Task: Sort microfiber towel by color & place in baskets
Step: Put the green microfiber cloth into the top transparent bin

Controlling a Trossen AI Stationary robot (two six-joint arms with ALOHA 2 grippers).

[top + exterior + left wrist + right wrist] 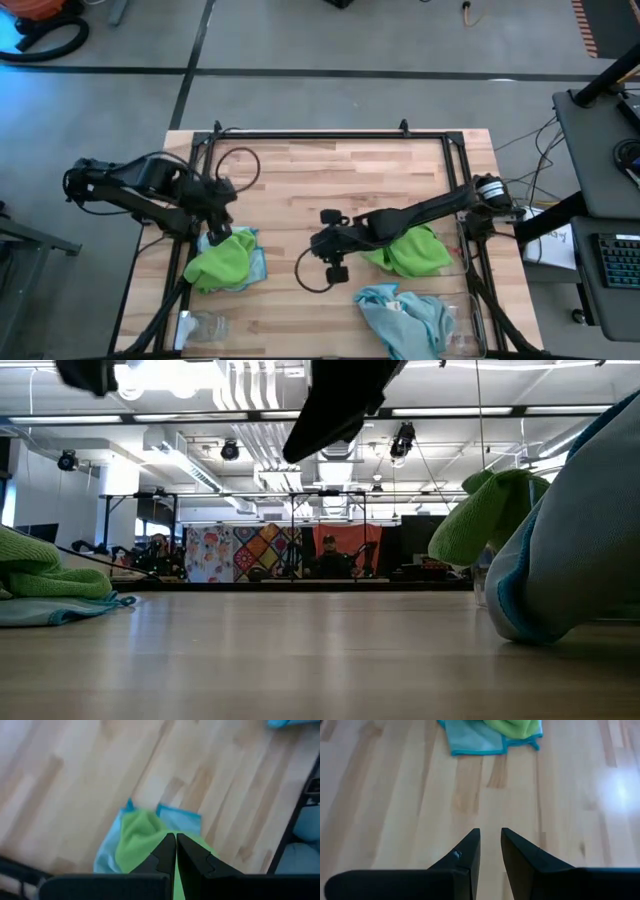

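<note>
Fingers of the left gripper [175, 851] are pressed together with nothing between them, moving well above a green towel [137, 837] that lies on a blue towel [180, 817] near the table's [330, 180] left edge. My reading: the tips are set to pinch the green layer off the blue one, since the two colours must be split.

Right gripper [490, 847] fingers stand slightly apart, a narrow gap, holding nothing; bare wood shows between them. It hangs over the table's middle, pointed toward the left pile, well apart from it. Likely waiting, or between picks.

Towels, high view:
- left pile [228, 260]: green on blue, near the left edge.
- green heap [412, 252] near the right edge, partly under the right arm.
- blue heap [405, 315] at the front right corner.

Baskets: a clear bin [472, 255] seems to stand at the right edge with the green heap at or over its wall; another clear bin [465, 325] by the blue heap. Cannot tell whether either heap sits fully inside. Small clear jar [205, 327] at the front left corner, apparently empty.

Sorting looks partly done; the left pile remains mixed.
</note>
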